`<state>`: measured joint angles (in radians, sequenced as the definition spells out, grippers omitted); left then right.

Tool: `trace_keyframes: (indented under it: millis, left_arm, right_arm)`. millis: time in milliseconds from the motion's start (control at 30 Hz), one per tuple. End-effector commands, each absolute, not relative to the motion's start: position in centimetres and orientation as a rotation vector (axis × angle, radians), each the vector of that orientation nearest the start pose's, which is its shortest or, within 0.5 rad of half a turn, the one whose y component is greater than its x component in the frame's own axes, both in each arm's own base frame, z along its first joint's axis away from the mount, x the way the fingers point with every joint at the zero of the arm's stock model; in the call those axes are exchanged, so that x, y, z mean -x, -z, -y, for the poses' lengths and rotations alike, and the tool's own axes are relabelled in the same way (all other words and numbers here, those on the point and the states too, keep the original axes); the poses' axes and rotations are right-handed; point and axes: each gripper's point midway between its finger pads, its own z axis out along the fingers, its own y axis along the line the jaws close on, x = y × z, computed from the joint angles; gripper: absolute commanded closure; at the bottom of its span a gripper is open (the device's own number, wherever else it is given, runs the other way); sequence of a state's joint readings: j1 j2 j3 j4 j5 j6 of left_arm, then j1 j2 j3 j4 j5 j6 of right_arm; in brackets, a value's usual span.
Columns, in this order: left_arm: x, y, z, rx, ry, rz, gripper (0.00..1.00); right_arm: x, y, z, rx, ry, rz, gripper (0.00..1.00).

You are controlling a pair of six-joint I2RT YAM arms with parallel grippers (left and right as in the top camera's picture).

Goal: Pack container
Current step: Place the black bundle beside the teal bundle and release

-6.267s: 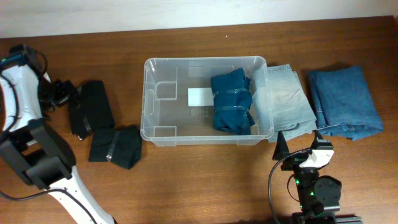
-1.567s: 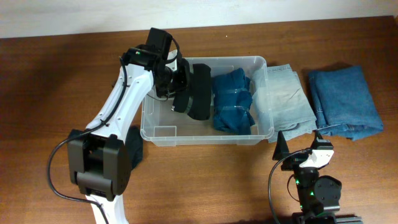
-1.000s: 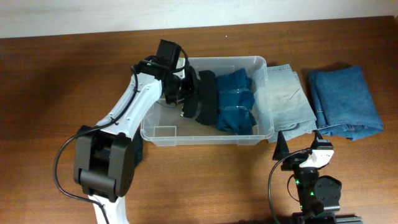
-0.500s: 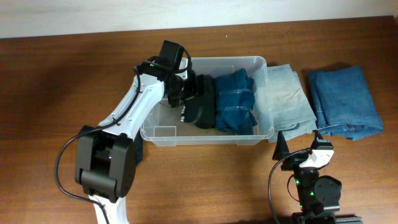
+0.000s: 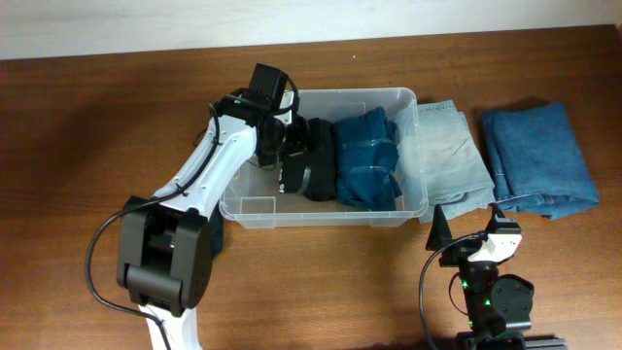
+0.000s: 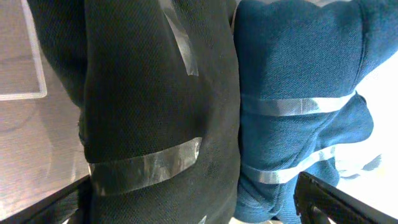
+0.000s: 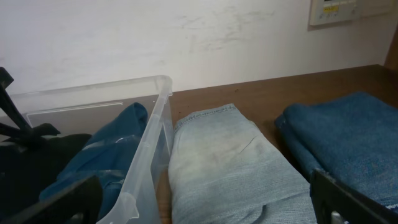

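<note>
Item: container (image 5: 330, 216), a clear rectangular plastic bin with rounded corners and a rolled rim, standing at the middle of the brown wooden counter (image 5: 117, 117) toward its far edge. Contents: one black cloth bundle (image 5: 316, 170) bound with bands of shiny tape, lying near the bin's middle; one dark blue cloth bundle (image 5: 367, 160), taped likewise, pressed against the black one's right side and filling the bin's right end. The bin's left part shows bare floor. Outside, right: a folded pale denim garment (image 5: 449, 156) lying against the bin's right wall; beyond it, a folded mid-blue garment (image 5: 539, 160), just beside the denim. Outside, left front: a second black bundle (image 5: 212, 238), largely hidden under the left arm. Left end effector (image 5: 289, 157): reaching into the bin over the black bundle, fingers spread wide apart, gripping nothing; its wrist view shows both bundles lying between the fingertips. Right end effector (image 7: 205, 199): at the counter's near edge, facing the denim and the bin's corner, fingers spread wide, empty.
</note>
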<state>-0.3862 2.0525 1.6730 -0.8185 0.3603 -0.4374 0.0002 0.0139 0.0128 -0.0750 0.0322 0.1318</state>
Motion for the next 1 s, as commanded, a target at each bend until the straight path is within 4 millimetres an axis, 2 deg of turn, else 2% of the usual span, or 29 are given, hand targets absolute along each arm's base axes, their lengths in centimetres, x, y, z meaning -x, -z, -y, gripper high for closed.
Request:
trace_keyframes:
  millis: [0, 267, 567, 767, 833, 967]
  left_arm:
    - [-41.9, -9.2, 23.4, -0.089, 0.649, -2.858, 0.01]
    - [-43.0, -9.8, 21.9, -0.105, 0.489, -2.834, 0.01]
    - [-43.9, -12.4, 20.2, -0.137, 0.331, -2.808, 0.01]
    - [-44.2, -17.3, 19.8, -0.220, 0.303, -2.761, 0.01]
    - [-44.0, -19.3, 18.5, -0.189, 0.268, -2.766, 0.01]
    - [-43.6, -21.8, 15.5, -0.051, 0.257, -2.792, 0.01]
  right_arm:
    - [-24.6, -15.6, 0.3, -0.131, -0.087, -1.645, 0.02]
    - [-24.6, -15.6, 0.3, -0.131, -0.086, -1.645, 0.02]
    - [-24.6, -15.6, 0.3, -0.132, -0.087, -1.645, 0.02]
    - [-24.6, -15.6, 0.3, -0.131, -0.086, -1.645, 0.02]
    - [-24.6, -15.6, 0.3, -0.131, -0.087, -1.645, 0.02]
    - [-24.6, -15.6, 0.3, -0.132, -0.086, -1.645, 0.02]
